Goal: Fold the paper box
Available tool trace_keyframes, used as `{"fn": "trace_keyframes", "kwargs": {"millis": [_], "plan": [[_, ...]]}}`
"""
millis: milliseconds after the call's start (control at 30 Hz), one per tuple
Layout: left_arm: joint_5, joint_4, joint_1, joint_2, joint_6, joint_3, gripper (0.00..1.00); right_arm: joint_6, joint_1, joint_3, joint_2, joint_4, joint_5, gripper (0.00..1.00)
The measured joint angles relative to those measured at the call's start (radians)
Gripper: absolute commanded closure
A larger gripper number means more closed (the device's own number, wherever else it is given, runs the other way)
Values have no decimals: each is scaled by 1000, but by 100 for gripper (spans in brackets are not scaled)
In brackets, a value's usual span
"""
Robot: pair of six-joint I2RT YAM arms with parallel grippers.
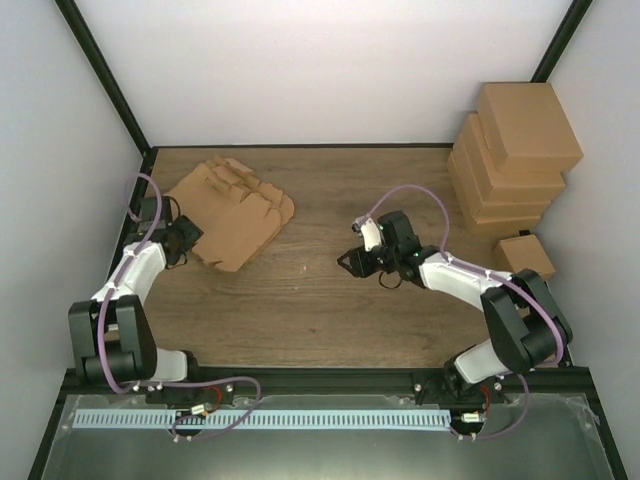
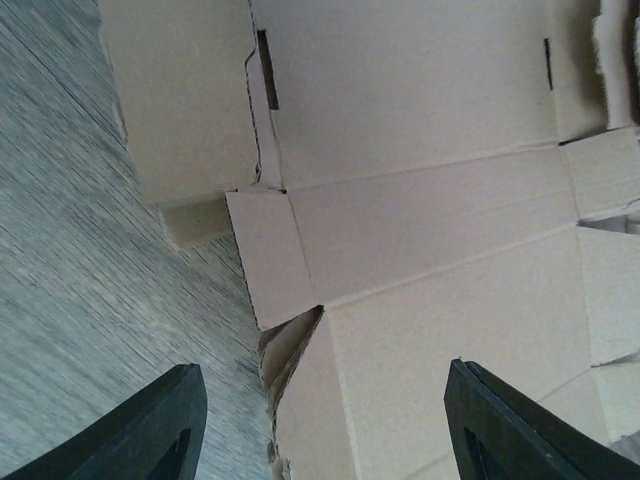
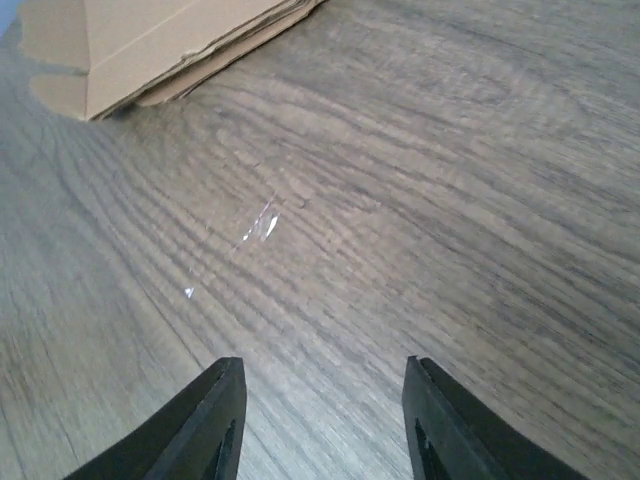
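Top view: the flat cardboard box [image 1: 232, 212] is still unfolded, a brown sheet with creases and cut flaps, jagged flap edge on its far side. It lies well apart from the stack of folded boxes [image 1: 515, 150], across the table [image 1: 330, 320] to the stack's left. It sits turned like a diamond, one corner pointing at the stack and one at the near edge. It's close to square, so I can't call a long axis. The left gripper [image 1: 188, 240] is at the sheet's edge farthest from the stack. The right gripper [image 1: 345, 262] is between sheet and stack, pointing at the sheet. A small box [image 1: 524, 256] sits just in front of the stack.

Left wrist: the box [image 2: 420, 200] fills most of the frame, crease lines running across at a slight slant, two slots cut in the upper panel. The left gripper [image 2: 322, 400] has its jaws wide apart, above the sheet's edge. Nothing clamped; no contact. Table [image 2: 90, 260] on the left.

Right wrist: the right gripper [image 3: 322, 365] is parted, empty, over bare table [image 3: 400, 200]. A corner of the box [image 3: 150, 40] shows at top left, its edge looks layered.
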Motion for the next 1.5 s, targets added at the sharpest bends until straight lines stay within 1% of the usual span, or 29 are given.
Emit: {"fn": "trace_keyframes", "kwargs": {"millis": [67,100,133,167,300,467,533,600,633,733,800,833,933,1033,1133,1333,1500], "plan": [[1,6,3,24,4,3,22,-9,0,-47,-26,33,-12,29],[1,8,7,34,9,5,18,-22,0,-76,-43,56,-16,23],[4,11,13,44,10,7,17,-21,0,-101,-59,71,-18,18],[4,14,20,50,13,9,17,-20,0,-125,-75,89,-18,16],[16,24,36,74,18,32,17,-17,0,-207,-145,159,-14,12],[81,32,27,123,17,68,17,-9,0,-220,-161,239,-16,9],[104,28,10,121,17,68,15,-2,0,-220,-152,266,-20,9],[123,27,-18,111,26,68,10,7,0,-220,-136,287,-20,9],[132,26,-39,102,45,68,10,10,0,-221,-128,298,-19,9],[138,-25,-124,98,147,116,5,23,0,-236,-122,338,-18,8],[97,-69,-202,109,232,180,5,29,0,-254,-122,365,-16,9],[59,-93,-250,119,274,220,6,30,0,-267,-122,380,-16,8],[-60,-151,-385,179,378,328,12,33,0,-294,-124,408,-15,8],[-178,-205,-474,278,455,386,16,36,0,-324,-136,441,-11,8],[-290,-263,-533,385,517,405,25,44,0,-356,-151,474,-11,8],[-416,-346,-610,542,573,477,33,55,0,-411,-187,523,-11,8],[-475,-360,-614,573,591,531,36,55,0,-429,-201,558,-11,8]]}}
